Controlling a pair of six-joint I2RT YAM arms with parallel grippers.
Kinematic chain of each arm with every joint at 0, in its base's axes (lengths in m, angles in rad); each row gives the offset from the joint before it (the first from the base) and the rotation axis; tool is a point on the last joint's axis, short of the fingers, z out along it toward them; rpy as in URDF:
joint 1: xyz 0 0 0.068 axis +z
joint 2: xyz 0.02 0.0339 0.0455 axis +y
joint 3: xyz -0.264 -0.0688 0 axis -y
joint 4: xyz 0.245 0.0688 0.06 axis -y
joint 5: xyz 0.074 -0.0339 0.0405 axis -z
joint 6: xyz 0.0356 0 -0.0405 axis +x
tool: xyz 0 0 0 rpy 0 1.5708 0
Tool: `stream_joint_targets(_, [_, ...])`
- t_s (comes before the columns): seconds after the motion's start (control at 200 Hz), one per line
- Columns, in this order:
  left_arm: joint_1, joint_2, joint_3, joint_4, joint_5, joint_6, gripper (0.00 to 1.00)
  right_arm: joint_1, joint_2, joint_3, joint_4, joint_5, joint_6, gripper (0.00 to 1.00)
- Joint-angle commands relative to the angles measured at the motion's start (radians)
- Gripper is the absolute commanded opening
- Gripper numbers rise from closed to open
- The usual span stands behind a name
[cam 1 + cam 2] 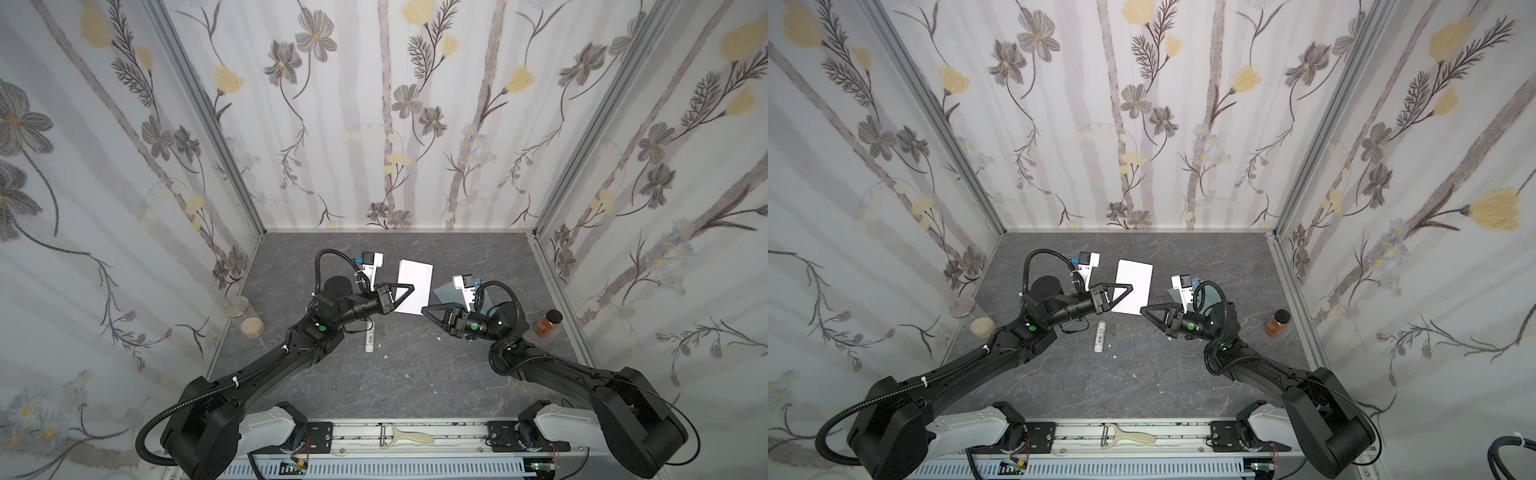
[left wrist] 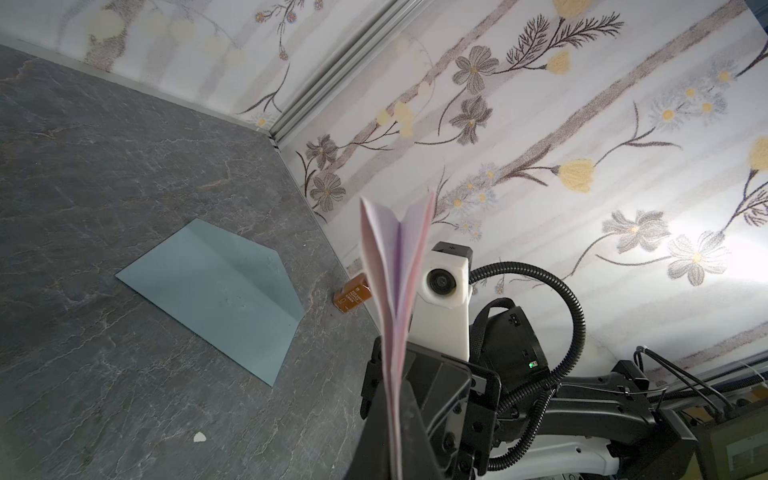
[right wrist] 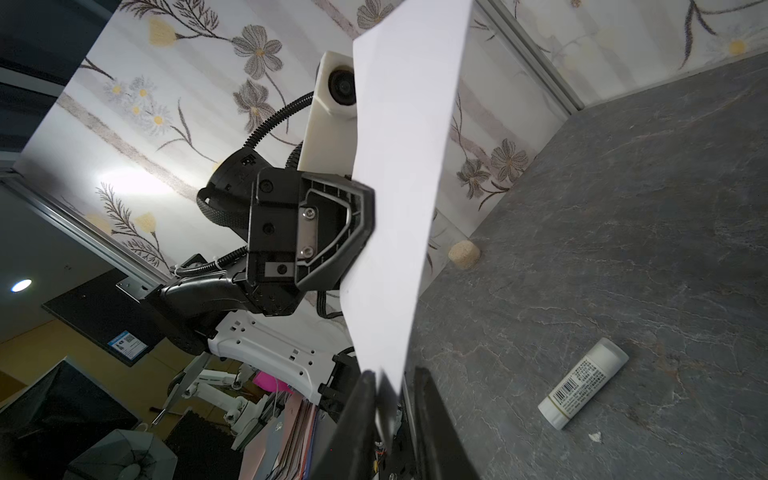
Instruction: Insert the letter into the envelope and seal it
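- The letter (image 1: 415,282) (image 1: 1136,286) was seen in both top views as a plain white rectangle, its blank face turned upward.
- In the left wrist view the letter (image 2: 395,282) was seen edge-on as a folded sheet. Its pale pinkish layers were pressed together at the grip and splayed apart at the far end.
- The letter was held off the desk (image 1: 415,374) near the middle, well apart from the glue stick (image 1: 370,338) lying below it.
- The envelope (image 2: 216,291) was laid flat on the desk, dusty blue-grey, with a crease across it and its flap open. In a top view the envelope (image 1: 442,293) was mostly hidden by the right wrist camera, just right of the letter.
- The left pincer (image 1: 405,293) was clamped on the letter's near left edge.
- The left arm (image 1: 266,365) was stretched diagonally from the near left, with the wrist about level and the pincer pointed toward the middle.
- The right arm (image 1: 540,370) was bent at the elbow, and its pincer was aimed left at the letter's near right corner.
- The right pincer (image 1: 426,311) (image 3: 390,415) was parted. The letter's corner (image 3: 386,399) lay between the jaws and was not pinched.
- The two pincer tips were brought close together, facing each other.
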Motion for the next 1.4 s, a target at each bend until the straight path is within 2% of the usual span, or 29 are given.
stream_joint_targets(0.0, [0.002, 0.02, -0.006, 0.043, 0.047, -0.003, 0.0, -0.034, -0.029, -0.007, 0.014, 0.006, 0.008, 0.49])
stream_joint_targets(0.175, [0.002, 0.045, -0.053, 0.038, 0.049, -0.007, 0.0, -0.12, -0.104, 0.014, -0.174, -0.002, -0.076, 0.57])
stream_joint_targets(0.335, [0.001, 0.045, -0.127, -0.001, -0.053, -0.024, 0.0, -0.144, -0.179, 0.044, -0.405, 0.042, -0.201, 0.59])
stream_joint_targets(0.585, [-0.026, 0.103, -0.213, -0.087, -0.225, -0.039, 0.0, -0.196, -0.242, 0.038, -0.554, 0.125, -0.243, 0.61])
stream_joint_targets(0.865, [-0.111, 0.279, -0.176, -0.087, -0.342, -0.043, 0.0, -0.272, -0.264, 0.102, -0.911, 0.457, -0.334, 0.61])
stream_joint_targets(1.119, [-0.134, 0.385, -0.147, -0.056, -0.419, -0.07, 0.0, -0.357, -0.299, 0.09, -0.997, 0.651, -0.382, 0.64])
stream_joint_targets(1.339, [-0.145, 0.466, -0.141, 0.026, -0.45, -0.13, 0.0, -0.412, -0.252, 0.08, -0.983, 0.61, -0.395, 0.64])
stream_joint_targets(1.394, [-0.149, 0.483, -0.133, 0.034, -0.455, -0.14, 0.13, -0.414, -0.246, 0.075, -0.972, 0.596, -0.395, 0.63])
